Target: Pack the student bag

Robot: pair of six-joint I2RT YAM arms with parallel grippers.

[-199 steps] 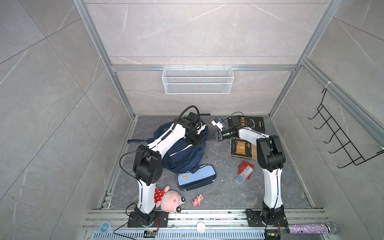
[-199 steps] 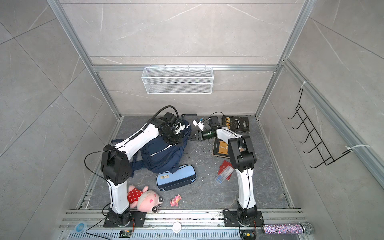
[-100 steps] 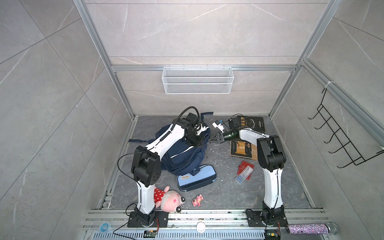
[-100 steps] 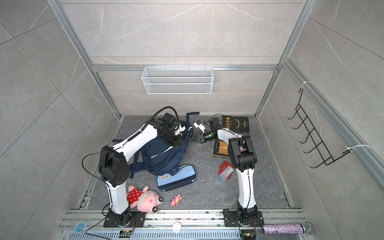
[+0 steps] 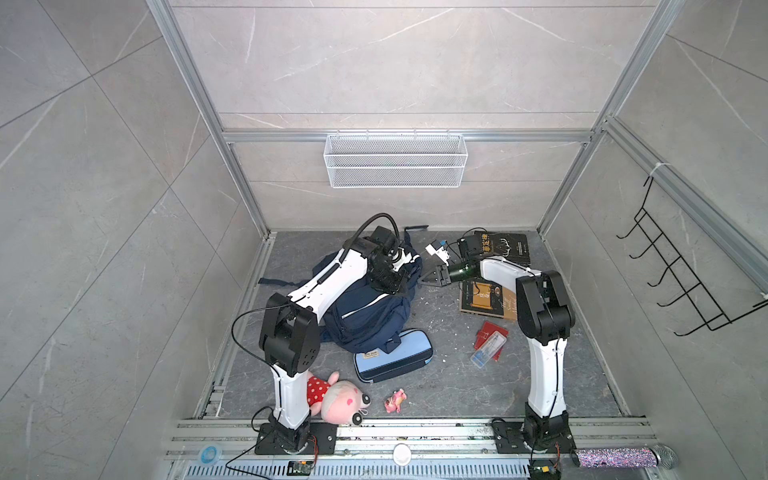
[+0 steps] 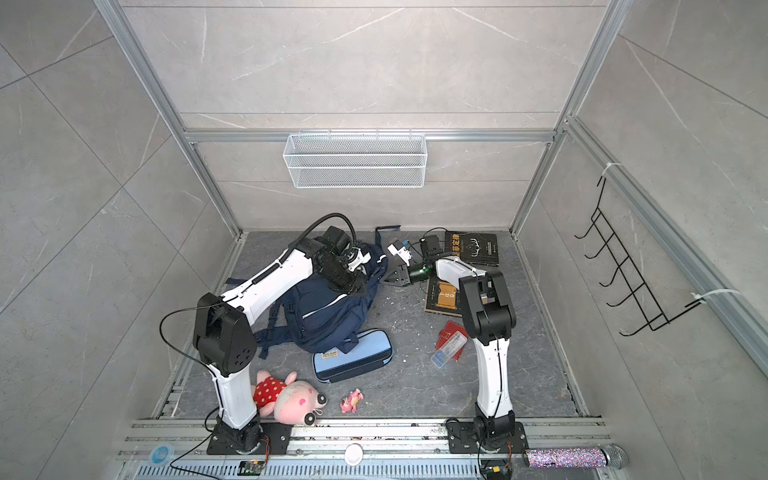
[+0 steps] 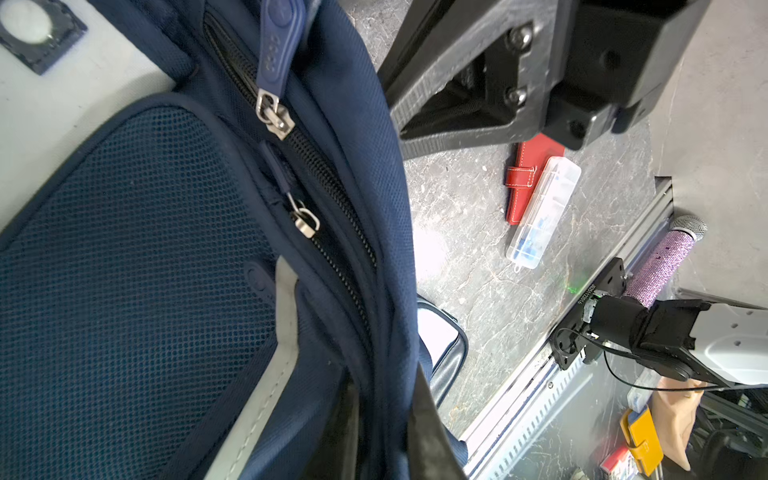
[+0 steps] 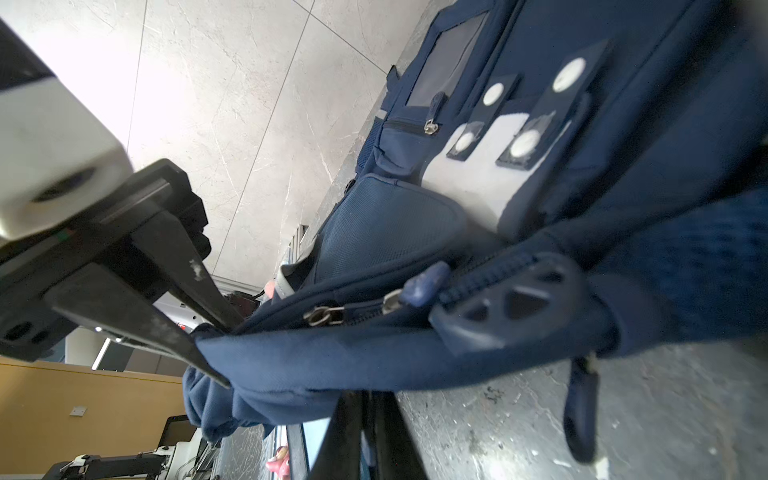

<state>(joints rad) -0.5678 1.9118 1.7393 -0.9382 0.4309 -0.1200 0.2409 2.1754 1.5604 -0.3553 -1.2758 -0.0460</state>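
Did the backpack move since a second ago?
Yes. The backpack shifted a little toward the brown book, where the right gripper pinches its edge.

You are working in a robot lab's test cell, not a lived-in room. Your walls are grey tile panels (image 5: pixel 374 62) held in a bare aluminium frame (image 5: pixel 274 136), and the floor (image 5: pixel 457 390) is the same stone-look slab. Your left arm (image 5: pixel 291 395) and right arm (image 5: pixel 544 374) are bolted to a slotted metal rail (image 5: pixel 415 432) along the open front, and a loose cable (image 5: pixel 241 332) loops from the left one. The furnishings look staged: a white wire basket (image 5: pixel 395 166) and a black hook rack (image 5: pixel 685 266) hang on the walls. School props lie on the floor: the student bag (image 5: pixel 365 316), a pencil case (image 5: pixel 395 359), books (image 5: pixel 505 249) and a plush toy (image 5: pixel 340 401). Past the cell, your right wrist view shows a tan partition wall (image 8: pixel 83 390) with a switch plate (image 8: pixel 78 410).
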